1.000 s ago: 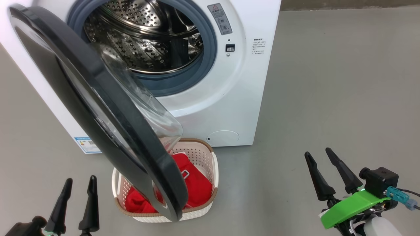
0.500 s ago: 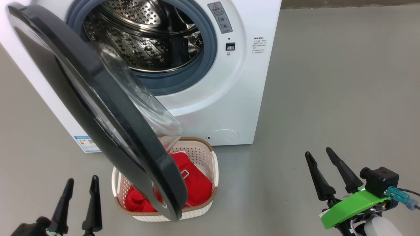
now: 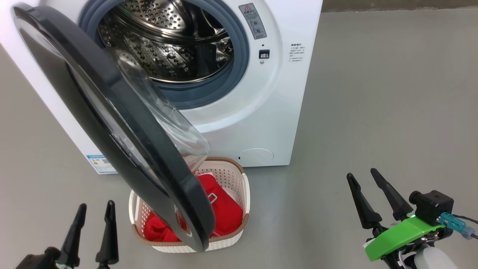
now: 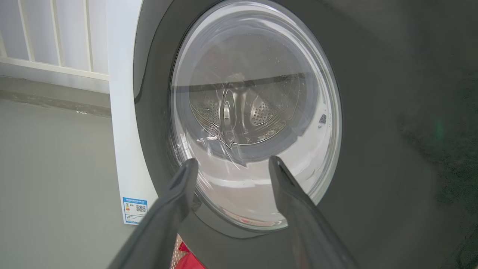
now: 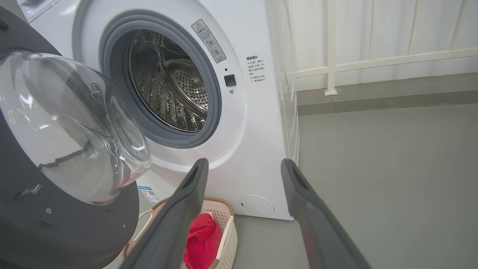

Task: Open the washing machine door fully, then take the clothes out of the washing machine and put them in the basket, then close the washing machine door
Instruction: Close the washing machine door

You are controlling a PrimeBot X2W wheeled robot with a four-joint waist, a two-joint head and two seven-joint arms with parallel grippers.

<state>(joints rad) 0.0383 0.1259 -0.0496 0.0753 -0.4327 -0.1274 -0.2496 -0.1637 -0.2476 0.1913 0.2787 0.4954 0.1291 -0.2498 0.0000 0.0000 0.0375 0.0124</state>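
Both pincers, left pincer (image 3: 96, 203) and right pincer (image 3: 361, 172), hang spread and empty, barely shifted this past second, while the clothes (image 3: 224, 213) fill the basket (image 3: 239, 179) beneath the open door (image 3: 112, 95) and the washing machine (image 3: 261, 123) looks emptied, so closing likely remains.

Floor (image 3: 392, 112): grey, smooth.
Railing (image 5: 331, 45): white, upright bars, standing on kerb.
Kerb (image 5: 392, 95): grey, low, along floor's far edge.

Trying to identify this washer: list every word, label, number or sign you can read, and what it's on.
Grey sticker on the washing machine front: red warning triangle; print too small to read.
Black print beside it: too small to read.
Blue label at the lower front corner: square code, words blurred.
Nothing quotable.
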